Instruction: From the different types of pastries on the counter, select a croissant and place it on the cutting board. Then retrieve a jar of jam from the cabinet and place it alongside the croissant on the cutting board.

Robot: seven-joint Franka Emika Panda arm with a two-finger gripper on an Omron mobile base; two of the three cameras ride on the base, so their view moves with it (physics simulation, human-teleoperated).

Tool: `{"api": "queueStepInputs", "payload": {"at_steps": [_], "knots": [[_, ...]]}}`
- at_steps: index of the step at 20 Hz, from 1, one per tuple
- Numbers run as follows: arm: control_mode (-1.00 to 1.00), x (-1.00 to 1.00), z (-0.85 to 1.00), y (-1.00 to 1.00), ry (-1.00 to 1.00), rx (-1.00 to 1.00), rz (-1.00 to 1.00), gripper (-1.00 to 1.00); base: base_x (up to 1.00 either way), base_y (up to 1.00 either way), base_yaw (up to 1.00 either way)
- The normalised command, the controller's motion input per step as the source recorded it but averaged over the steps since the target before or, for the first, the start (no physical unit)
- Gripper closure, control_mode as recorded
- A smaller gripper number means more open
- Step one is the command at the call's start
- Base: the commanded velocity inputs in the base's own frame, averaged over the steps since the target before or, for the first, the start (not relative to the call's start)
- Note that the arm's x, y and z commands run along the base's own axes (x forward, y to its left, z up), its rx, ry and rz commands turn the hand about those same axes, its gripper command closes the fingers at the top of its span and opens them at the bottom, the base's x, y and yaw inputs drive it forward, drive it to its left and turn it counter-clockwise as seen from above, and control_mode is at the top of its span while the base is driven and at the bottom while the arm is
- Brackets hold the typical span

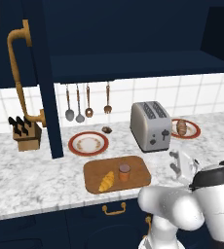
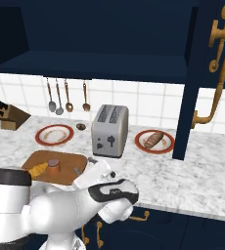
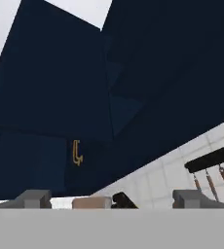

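Now | cutting board [image 1: 140, 178]: one croissant [image 1: 106, 181]; one jar of jam [image 1: 124, 172] (side by side) | pincer [image 3: 112, 198]: parted, empty

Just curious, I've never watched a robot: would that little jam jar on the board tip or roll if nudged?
The jar of jam stands upright and looks squat, so tipping seems unlikely. Knocked over, its round body would probably roll. The croissant lies beside it on the cutting board.
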Motion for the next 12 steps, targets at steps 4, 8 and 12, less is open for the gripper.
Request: {"api": "queueStepInputs", "payload": {"at_steps": [4, 8, 12], "knots": [[-1.00, -0.94, 1.00, -0.54, 0.16, 0.43, -0.46, -1.00, 0.00, 0.00, 0.00], [-1.00, -0.81, 1.00, -0.37, 0.28, 0.44, -0.44, -1.00, 0.00, 0.00, 0.00], [-1.00, -0.60, 1.00, -0.18, 0.43, 0.42, -0.39, -1.00, 0.00, 0.00, 0.00]]}}
